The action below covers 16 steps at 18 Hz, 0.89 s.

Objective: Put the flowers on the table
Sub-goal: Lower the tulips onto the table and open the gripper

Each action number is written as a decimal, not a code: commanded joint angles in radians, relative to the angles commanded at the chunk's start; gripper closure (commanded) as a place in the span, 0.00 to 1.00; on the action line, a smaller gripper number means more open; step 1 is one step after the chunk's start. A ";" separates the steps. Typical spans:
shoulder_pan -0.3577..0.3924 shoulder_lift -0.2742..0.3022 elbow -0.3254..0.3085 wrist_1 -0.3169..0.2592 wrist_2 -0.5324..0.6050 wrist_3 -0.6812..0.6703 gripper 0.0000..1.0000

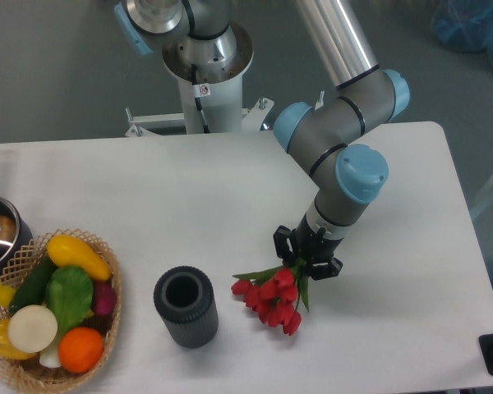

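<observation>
While red tulip bunch (269, 299) is gripped near stems by tool (306, 256), closed around it, buds are held low over white tabletop (230, 197), just right of dark ribbed cylinder vase (186, 306). Vegetable basket (53, 312) seen at far left edge.

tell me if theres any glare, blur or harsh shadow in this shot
Fixed camera: even, soft light; the table shows no glare, only faint shadows under the flowers and dark cylinder. Slightly soft overall, no motion blur at the tool.
</observation>
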 joint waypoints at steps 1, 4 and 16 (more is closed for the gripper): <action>0.000 0.000 0.002 0.000 0.002 0.000 0.63; 0.002 0.000 0.002 0.000 0.002 0.000 0.62; 0.002 0.002 0.006 0.002 0.005 0.003 0.11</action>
